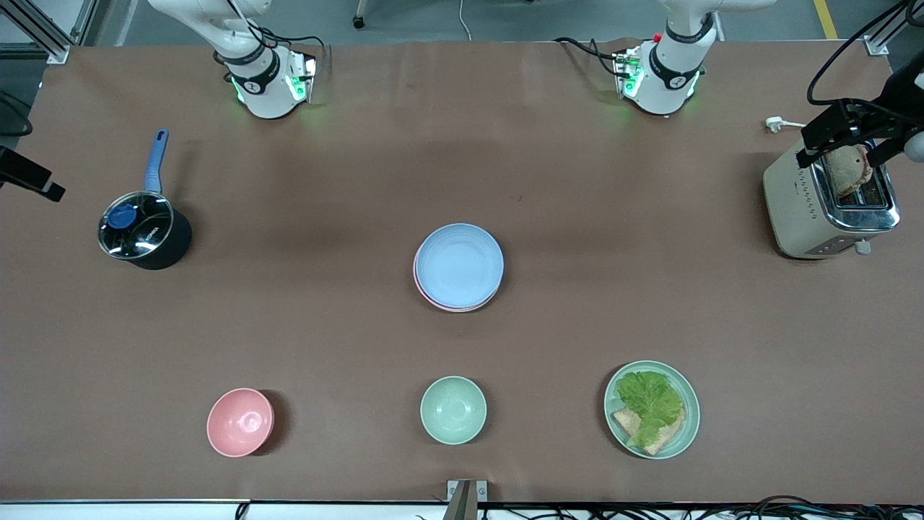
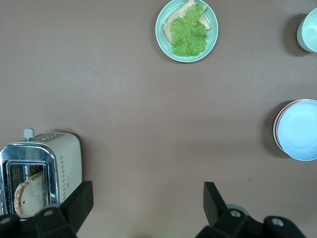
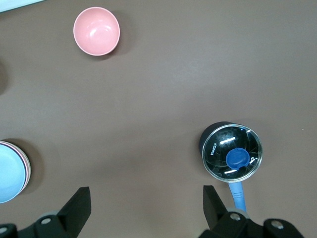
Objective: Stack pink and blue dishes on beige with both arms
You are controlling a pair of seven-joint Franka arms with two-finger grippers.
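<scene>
While both end effectors gape, empty | left end effector (image 2: 146, 206), right end effector (image 3: 146, 206) well apart from blue plate (image 1: 459, 265)

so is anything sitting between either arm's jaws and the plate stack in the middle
Nothing visible does. The blue plate tops the stack, a pink rim showing under it, with bare table around it. The left gripper is up by the toaster, the right gripper by the pot, both with jaws open.
</scene>
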